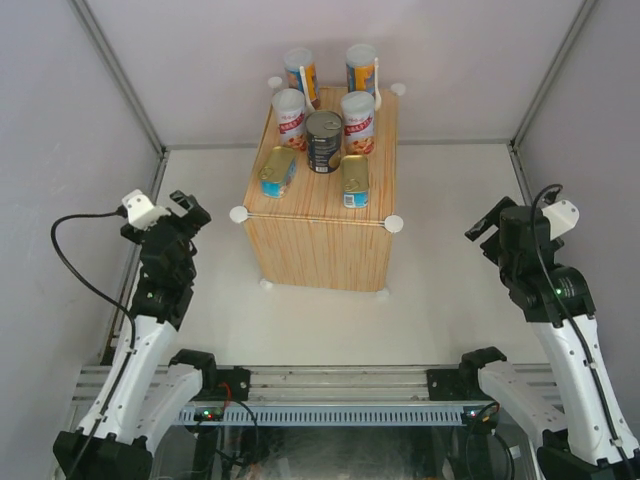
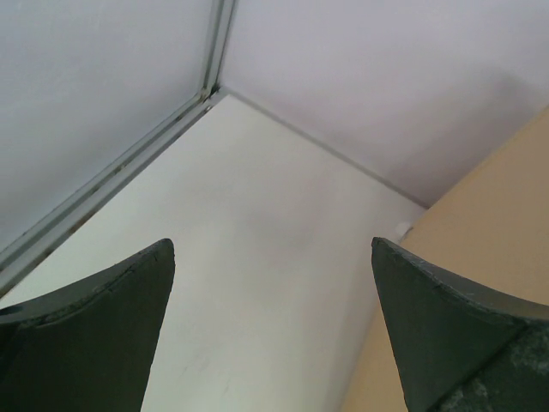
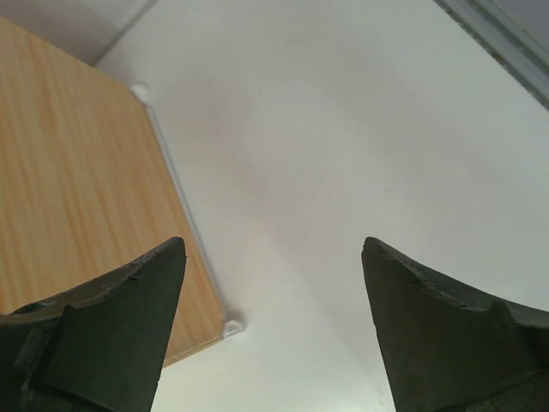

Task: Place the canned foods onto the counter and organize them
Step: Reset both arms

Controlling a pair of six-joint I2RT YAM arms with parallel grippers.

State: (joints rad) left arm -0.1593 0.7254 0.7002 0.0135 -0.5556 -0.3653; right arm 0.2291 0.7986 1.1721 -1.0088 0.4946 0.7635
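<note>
**A:** Which step?

**B:** The closing one, I'd say. All seven canned foods stood on top of the counter (image 1: pixel 322 238), at the far middle of the table (image 1: pixel 440 300). I saw no can off it.

**A:** Layout?

**B:** Two tall blue-orange cylinders (image 1: pixel 300 72) were at the far edge. The short white-red cans (image 1: pixel 289 115) stood just nearer. The dark can (image 1: pixel 324 142) was between those two and slightly nearer. The two flat gold-blue tins (image 1: pixel 278 172) lay nearest, left and right of the dark can. They made rough rows, symmetric enough.

**A:** Grippers?

**B:** The left gripper (image 2: pixel 273 245) was spread wide with nothing between the fingers. It was at near left, well apart from the counter, whose side only showed at the edge of its wrist view. The right gripper (image 3: pixel 273 243) was also spread and empty. It was at near right, with a counter corner and its white knob (image 3: pixel 232 325) to its left.

**A:** Next move?

**B:** There was likely no grasp left. The left tin lay a bit skewed against the right one. If tidying counted, the left arm would need to reach in low from the left and nudge it square. It would have to stay clear of the dark can just beside it. Otherwise both arms would just park.
</note>
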